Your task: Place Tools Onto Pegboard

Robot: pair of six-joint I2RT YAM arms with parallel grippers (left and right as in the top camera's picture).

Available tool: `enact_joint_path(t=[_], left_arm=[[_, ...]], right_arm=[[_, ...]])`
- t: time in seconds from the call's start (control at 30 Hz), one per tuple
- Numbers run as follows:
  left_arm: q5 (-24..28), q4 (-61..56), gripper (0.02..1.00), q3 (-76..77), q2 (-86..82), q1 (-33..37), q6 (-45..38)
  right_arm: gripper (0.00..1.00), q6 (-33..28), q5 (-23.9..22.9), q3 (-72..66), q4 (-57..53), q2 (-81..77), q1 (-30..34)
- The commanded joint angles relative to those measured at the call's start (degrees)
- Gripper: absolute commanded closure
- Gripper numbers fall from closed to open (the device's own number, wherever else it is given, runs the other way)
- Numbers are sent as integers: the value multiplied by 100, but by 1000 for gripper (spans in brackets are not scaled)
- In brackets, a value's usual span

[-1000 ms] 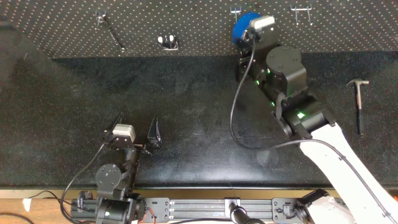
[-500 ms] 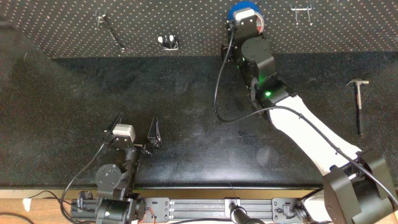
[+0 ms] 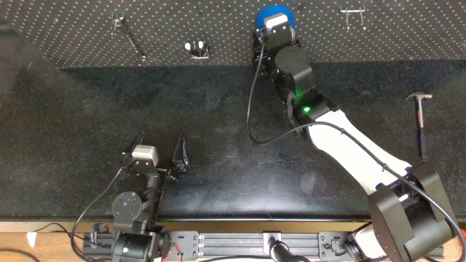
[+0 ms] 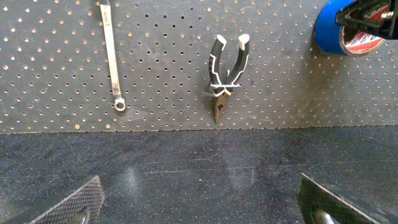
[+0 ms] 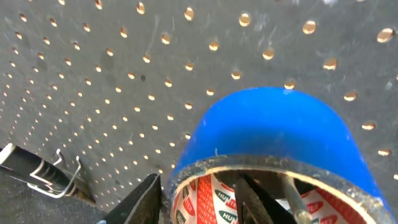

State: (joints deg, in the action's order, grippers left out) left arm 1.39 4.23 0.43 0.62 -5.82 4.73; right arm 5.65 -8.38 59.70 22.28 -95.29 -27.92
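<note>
The right gripper (image 3: 271,28) is open around the wall of a blue tape roll (image 3: 274,12), one finger inside its core, the roll against the pegboard (image 3: 218,22). Pliers (image 4: 225,74) hang between the roll and a wrench (image 4: 111,50). Wire hooks (image 3: 352,14) sit on the roll's other side. A hammer (image 3: 420,120) lies on the table (image 3: 218,116). The left gripper (image 3: 160,151) is spread wide, low over the near table.

Matte black worktop (image 3: 218,138) spans middle of top view; faint pale scuffs, soft glare patches near centre. Dark grey perforated pegboard panel (image 3: 233,29) stands at 12 o'clock, meets worktop along straight seam. Light wooden edge strip (image 3: 14,226) at 6 o'clock; black slotted metal rail (image 3: 218,240) just beyond it.
</note>
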Motion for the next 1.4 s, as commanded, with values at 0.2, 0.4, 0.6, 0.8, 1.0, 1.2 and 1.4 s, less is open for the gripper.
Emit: enact_joint_path(t=[0.2,0.4,0.6,0.8,1.0,1.2,1.4], left_arm=[[79,33,23,-11,-44,-24,-55],[79,35,23,-11,-44,-24,-55],[81,33,23,-11,-44,-26,-55],[79,33,23,-11,-44,-24,-55],[79,33,23,-11,-44,-24,-55],[79,33,23,-11,-44,-24,-55],[79,33,23,-11,-44,-24,-55]], right_arm=[[169,-39,378,98,-2236,1211,-39],[25,640,929,96,-7215,2050,925],[25,-485,540,9,-8196,1967,3829],[25,-2302,546,9,-8067,1051,5978],[25,-3775,785,9,-7497,146,6529],[25,-4197,1154,9,-6922,-376,6529],[18,-4199,1237,9,-6537,-789,6529]])
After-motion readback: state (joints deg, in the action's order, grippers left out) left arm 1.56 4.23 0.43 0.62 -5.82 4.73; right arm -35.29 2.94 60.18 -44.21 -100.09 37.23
